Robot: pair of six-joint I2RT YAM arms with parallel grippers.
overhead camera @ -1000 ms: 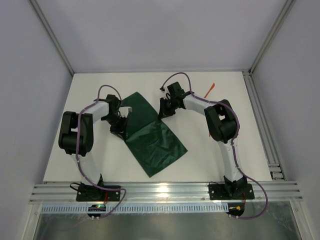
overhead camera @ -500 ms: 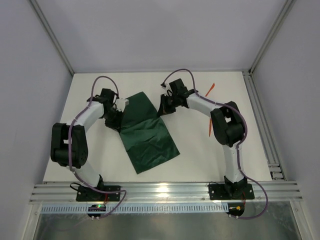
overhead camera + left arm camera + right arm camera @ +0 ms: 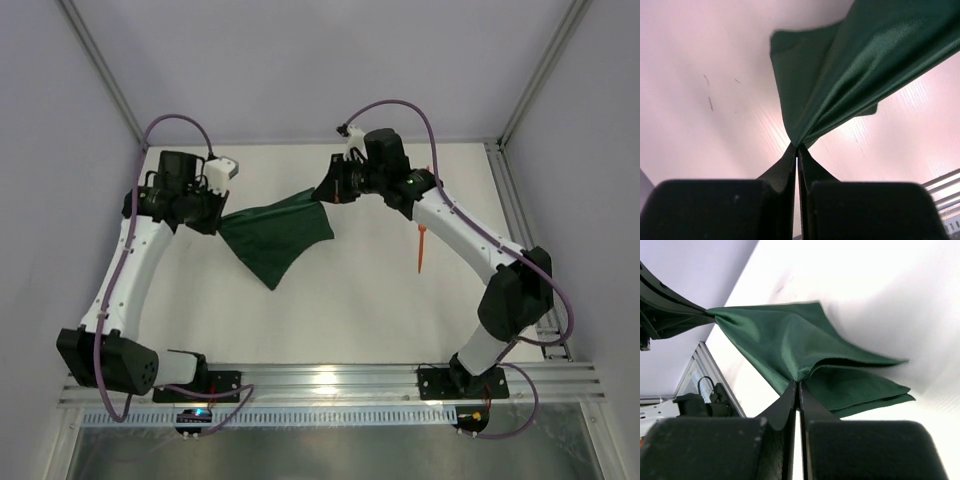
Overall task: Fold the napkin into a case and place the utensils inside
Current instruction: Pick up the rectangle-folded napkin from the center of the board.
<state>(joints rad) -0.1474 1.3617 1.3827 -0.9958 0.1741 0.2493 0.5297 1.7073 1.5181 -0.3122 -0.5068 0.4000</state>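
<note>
Left gripper [image 3: 797,146]: jaws pressed together, pinching one corner of the napkin [image 3: 272,233]. Right gripper [image 3: 798,383]: jaws likewise closed, clamped on the opposite corner. Dark green cloth stretched between the two grippers, raised off the table [image 3: 330,320], top edge taut, remainder hanging in loose folds to a point toward the near side. One orange utensil [image 3: 422,249] lying on the white surface beside the right arm, apart from the cloth; second utensil not discernible.
</note>
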